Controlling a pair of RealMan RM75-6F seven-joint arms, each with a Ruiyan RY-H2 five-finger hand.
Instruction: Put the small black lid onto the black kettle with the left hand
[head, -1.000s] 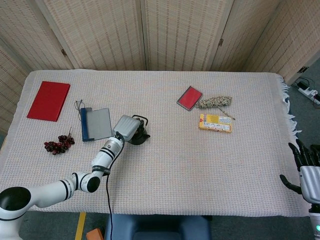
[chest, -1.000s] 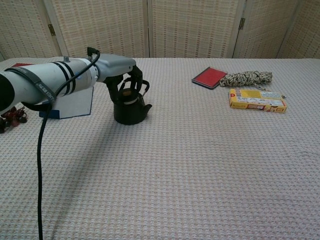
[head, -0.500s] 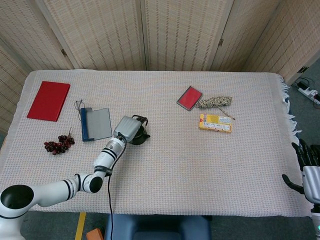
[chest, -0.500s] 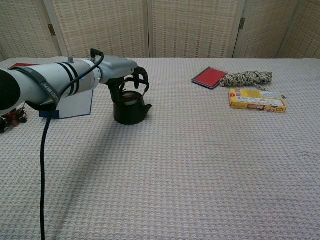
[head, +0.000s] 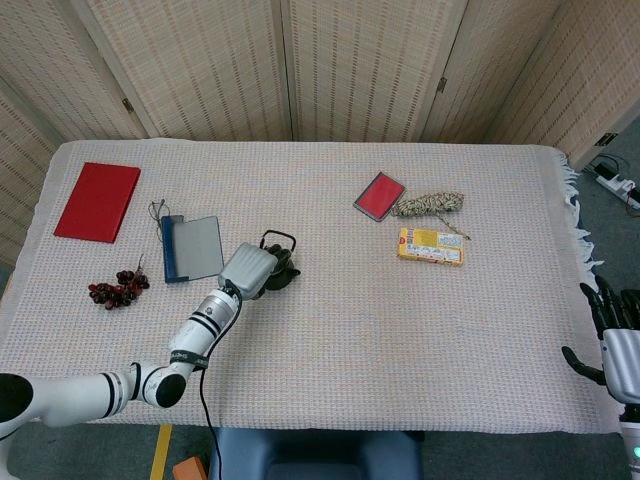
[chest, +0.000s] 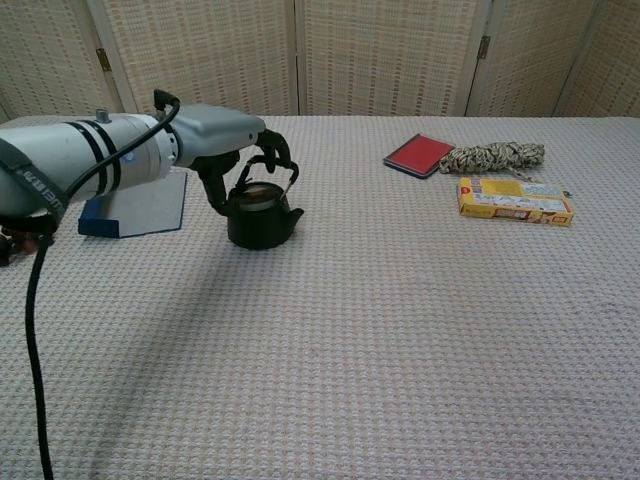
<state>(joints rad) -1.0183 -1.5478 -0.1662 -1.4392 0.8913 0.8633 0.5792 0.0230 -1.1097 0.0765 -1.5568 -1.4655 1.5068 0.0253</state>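
Observation:
The black kettle (chest: 263, 222) stands on the woven cloth left of centre, its handle upright; the head view shows the kettle (head: 282, 268) partly behind my left hand. A small round lid (chest: 258, 197) looks seated in the kettle's top opening. My left hand (chest: 240, 150) hovers just above and left of the kettle, its dark fingers (chest: 277, 152) arched apart around the handle. From above, the left hand (head: 248, 270) covers the kettle's near-left side. My right hand (head: 617, 338) hangs off the table's right edge, fingers spread and empty.
Left of the kettle lie a blue notebook (head: 193, 248), dark berries (head: 118, 288) and a red book (head: 97, 200). Far right of the kettle sit a red case (chest: 418, 154), a rope bundle (chest: 494, 155) and a yellow box (chest: 515, 200).
My left hand has lifted off the kettle's top and drawn back toward the left and near side. The kettle stays put, and its top now shows in the chest view.

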